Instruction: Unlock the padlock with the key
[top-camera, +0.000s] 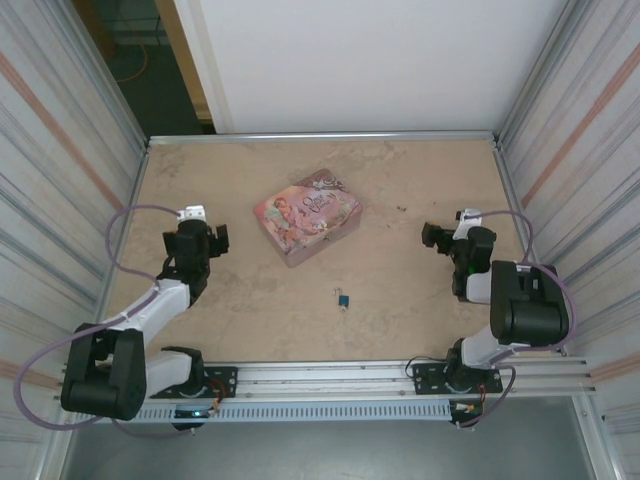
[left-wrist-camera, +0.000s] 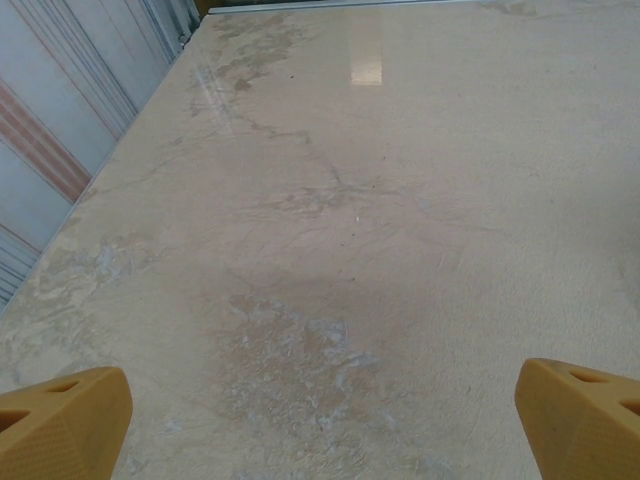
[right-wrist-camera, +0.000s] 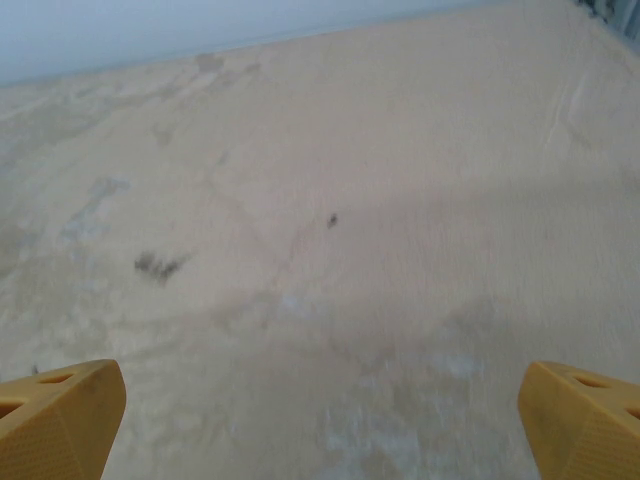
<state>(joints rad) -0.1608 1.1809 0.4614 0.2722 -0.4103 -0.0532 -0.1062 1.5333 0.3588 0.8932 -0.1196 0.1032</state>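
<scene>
A tiny blue padlock (top-camera: 342, 300) with a silvery shackle lies on the table near the front middle; a key cannot be told apart from it at this size. My left gripper (top-camera: 203, 232) hovers at the left side, well away from the padlock. Its yellow fingertips (left-wrist-camera: 62, 420) stand wide apart with bare table between them, so it is open. My right gripper (top-camera: 447, 238) is at the right side, also far from the padlock. Its yellow fingertips (right-wrist-camera: 58, 418) are spread over bare table, open and holding nothing.
A pink illustrated tin box (top-camera: 307, 215) lies behind the padlock, near the table's middle. Striped walls (top-camera: 60, 190) close in both sides, and a metal rail (top-camera: 330, 375) runs along the front edge. Dark specks (right-wrist-camera: 157, 265) mark the tabletop ahead of my right gripper.
</scene>
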